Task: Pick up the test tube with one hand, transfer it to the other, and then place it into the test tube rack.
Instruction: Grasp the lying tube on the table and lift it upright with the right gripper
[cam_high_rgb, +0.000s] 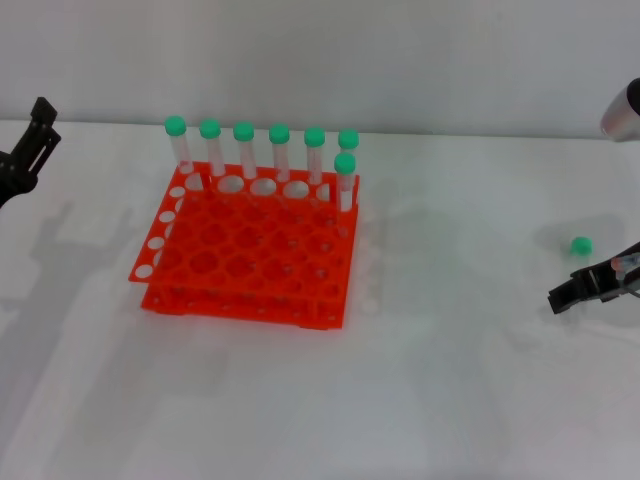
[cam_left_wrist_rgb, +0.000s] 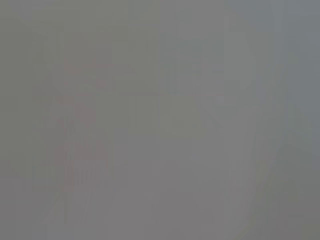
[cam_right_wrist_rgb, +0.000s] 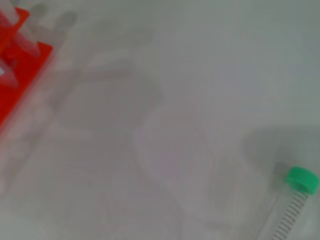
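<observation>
The right gripper (cam_high_rgb: 572, 294) sits low over the white table (cam_high_rgb: 450, 400) at the far right edge of the head view, its black fingers pointing toward the middle of the table. Whether they are parted or closed cannot be made out, and nothing can be seen between them. Just beyond its tip lies the test tube (cam_high_rgb: 581, 245), of which the head view shows mainly the green cap. In the right wrist view the tube (cam_right_wrist_rgb: 292, 202) lies flat on the table, with fine printed scale marks along its clear body; no figures can be read.

Well to the left stands the orange-red rack (cam_high_rgb: 250, 250), with seven green-capped tubes (cam_high_rgb: 279, 150) upright along its far row and right corner.

The left gripper (cam_high_rgb: 35, 140) hangs at the far left edge, away from the rack; its finger state cannot be told. The left wrist view is a featureless grey blur.
</observation>
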